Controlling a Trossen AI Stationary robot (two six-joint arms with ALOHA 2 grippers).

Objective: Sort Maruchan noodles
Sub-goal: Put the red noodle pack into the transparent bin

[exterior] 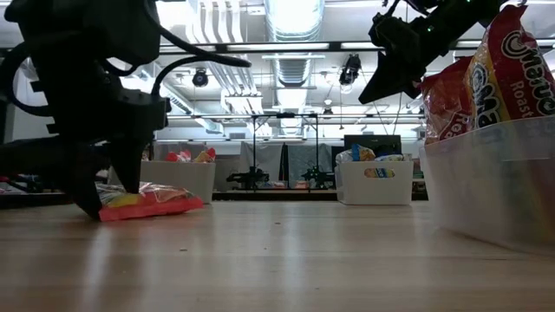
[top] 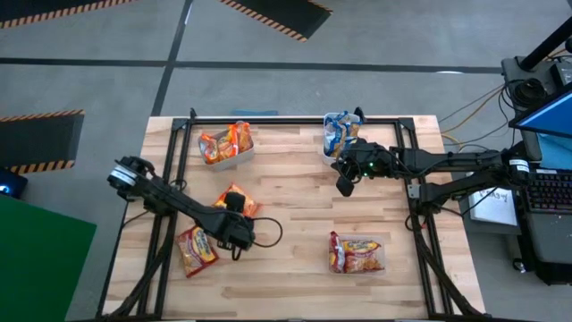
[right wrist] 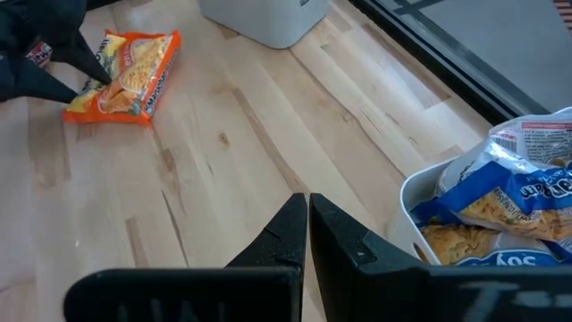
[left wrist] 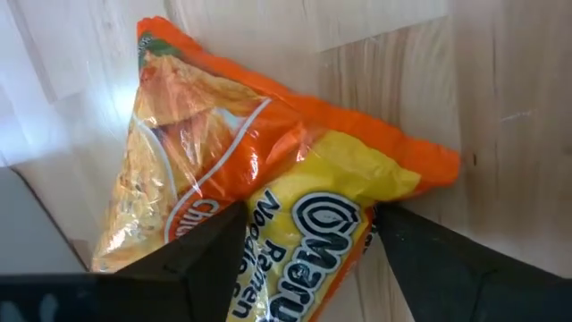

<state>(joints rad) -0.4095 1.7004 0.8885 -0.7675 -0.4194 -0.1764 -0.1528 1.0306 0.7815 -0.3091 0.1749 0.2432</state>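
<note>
Left fingers spread around an orange packet on the plank table; right fingers closed.

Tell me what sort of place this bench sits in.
Probably a robotics lab or workshop in an industrial hall. The floor is bare concrete with hazard-striped mats, open ducts and strip lights run overhead, and a laptop with loose cables sits beside the wooden table.

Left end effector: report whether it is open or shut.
Open. In the left wrist view, the left end effector has its two fingers spread on either side of the orange noodle packet lying on the table.
</note>
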